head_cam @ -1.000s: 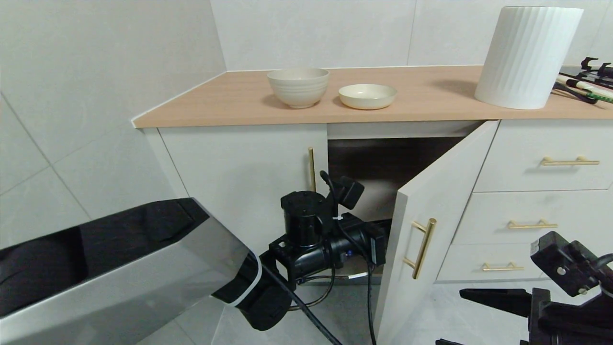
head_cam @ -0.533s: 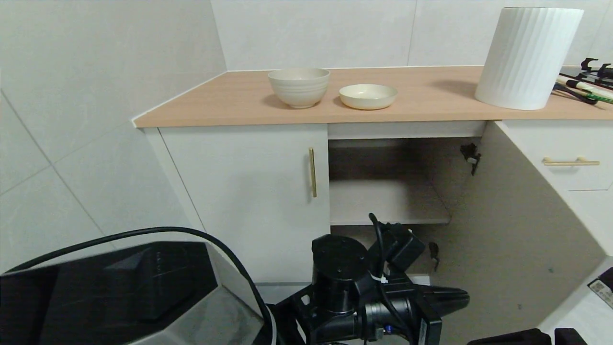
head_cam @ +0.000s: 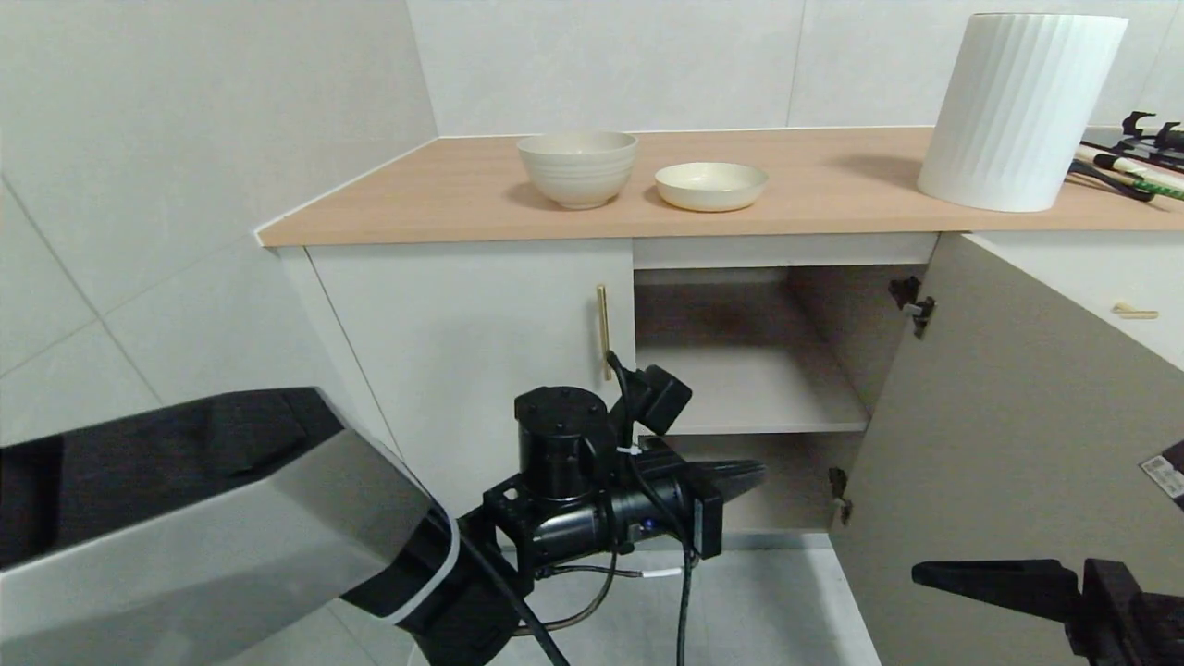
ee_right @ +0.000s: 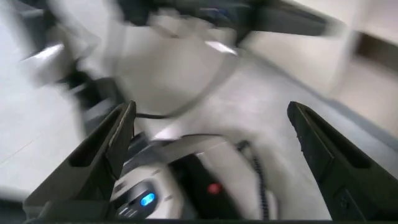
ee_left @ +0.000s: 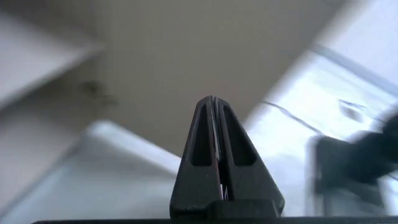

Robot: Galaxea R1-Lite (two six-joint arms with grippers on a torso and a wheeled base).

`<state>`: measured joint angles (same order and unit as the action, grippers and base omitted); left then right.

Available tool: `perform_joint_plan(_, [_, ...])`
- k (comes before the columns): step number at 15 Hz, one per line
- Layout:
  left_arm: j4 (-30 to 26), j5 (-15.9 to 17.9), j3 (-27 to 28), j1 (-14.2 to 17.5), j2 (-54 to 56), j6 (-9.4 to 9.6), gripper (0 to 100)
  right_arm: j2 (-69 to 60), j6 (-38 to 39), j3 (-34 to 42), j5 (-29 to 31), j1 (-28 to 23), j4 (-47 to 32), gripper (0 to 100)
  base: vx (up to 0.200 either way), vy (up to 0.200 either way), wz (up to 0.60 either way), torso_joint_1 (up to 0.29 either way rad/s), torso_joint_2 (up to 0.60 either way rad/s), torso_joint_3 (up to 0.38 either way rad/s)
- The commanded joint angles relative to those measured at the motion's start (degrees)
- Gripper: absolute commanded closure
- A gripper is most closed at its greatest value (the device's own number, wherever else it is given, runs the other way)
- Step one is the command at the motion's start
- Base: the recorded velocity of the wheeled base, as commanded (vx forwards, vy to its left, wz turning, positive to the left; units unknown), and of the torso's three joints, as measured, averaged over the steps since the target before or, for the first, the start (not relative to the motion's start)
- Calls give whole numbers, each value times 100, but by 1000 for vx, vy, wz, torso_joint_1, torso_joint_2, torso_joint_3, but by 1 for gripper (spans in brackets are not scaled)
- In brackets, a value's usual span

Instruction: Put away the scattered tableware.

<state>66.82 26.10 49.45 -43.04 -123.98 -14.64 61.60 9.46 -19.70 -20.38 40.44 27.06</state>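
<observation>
One bowl (head_cam: 576,166), one dish (head_cam: 710,185), one canister (head_cam: 1017,109).

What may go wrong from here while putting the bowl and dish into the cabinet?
1. The right gripper hangs low beside the open cabinet door; lifting that arm may strike it.
2. The bowl and small dish sit near the countertop front edge; a poor grasp may push one off.

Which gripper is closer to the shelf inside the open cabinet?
Left. The left gripper is just below and in front of the shelf; the right gripper is lower and farther out, beside the open door.
</observation>
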Motion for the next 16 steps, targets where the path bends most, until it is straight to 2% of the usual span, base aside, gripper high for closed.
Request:
perform_joint_plan(1, [-257, -61, -269, 385, 550, 260, 100, 370, -23, -78, 307, -45, 10, 0, 0, 0, 0, 0, 0, 0])
perform_joint_plan(3, [-433, -131, -735, 736, 1104, 532, 100, 502, -32, -183, 570, -45, -43, 0, 0, 0, 0, 0, 0, 0])
perform_joint_plan(4, [-441, -131, -875, 842, 1245, 612, 100, 511, -32, -218, 579, -45, -78, 0, 0, 0, 0, 0, 0, 0])
perform_joint_plan(5, [-441, -149, -1279, 1211, 1649, 726, 100, 643, -32, -359, 623, -62, -272, 0, 0, 0, 0, 0, 0, 0])
perform_joint_plan(6, [-459, -149, -1552, 1474, 1956, 726, 100, 783, -32, -509, 773, -71, -360, 0, 0, 0, 0, 0, 0, 0])
perform_joint_plan(7, [-459, -149, -1728, 1712, 2185, 726, 0, 942, -32, -658, 922, -141, -395, 0, 0, 0, 0, 0, 0, 0])
perform_joint_plan(8, [-459, -149, -1947, 2116, 2519, 717, 0, 1153, -32, -930, 975, -299, -395, 0, 0, 0, 0, 0, 0, 0])
perform_joint_plan(9, [-459, -149, -2009, 2283, 2677, 717, 0, 1232, -32, -1106, 957, -335, -404, 0, 0, 0, 0, 0, 0, 0])
perform_joint_plan(10, [-529, -149, -2079, 2643, 3046, 691, 0, 1548, -32, -1458, 948, -343, -404, 0, 0, 0, 0, 0, 0, 0])
perform_joint_plan(11, [-872, -149, -2088, 2828, 3380, 673, 0, 1759, -32, -1765, 957, -343, -412, 0, 0, 0, 0, 0, 0, 0])
perform_joint_plan(13, [-2129, -149, -1912, 2977, 4180, 647, 0, 2190, -32, -2468, 1019, -458, -694, 0, 0, 0, 0, 0, 0, 0])
perform_joint_plan(15, [-3605, -149, -1482, 2986, 4874, 506, 0, 2401, -14, -3242, 1045, -528, -1467, 0, 0, 0, 0, 0, 0, 0])
perform_joint_plan(16, [-3992, -149, -1332, 2986, 4997, 480, 0, 2471, 3, -3374, 1089, -598, -1529, 0, 0, 0, 0, 0, 0, 0])
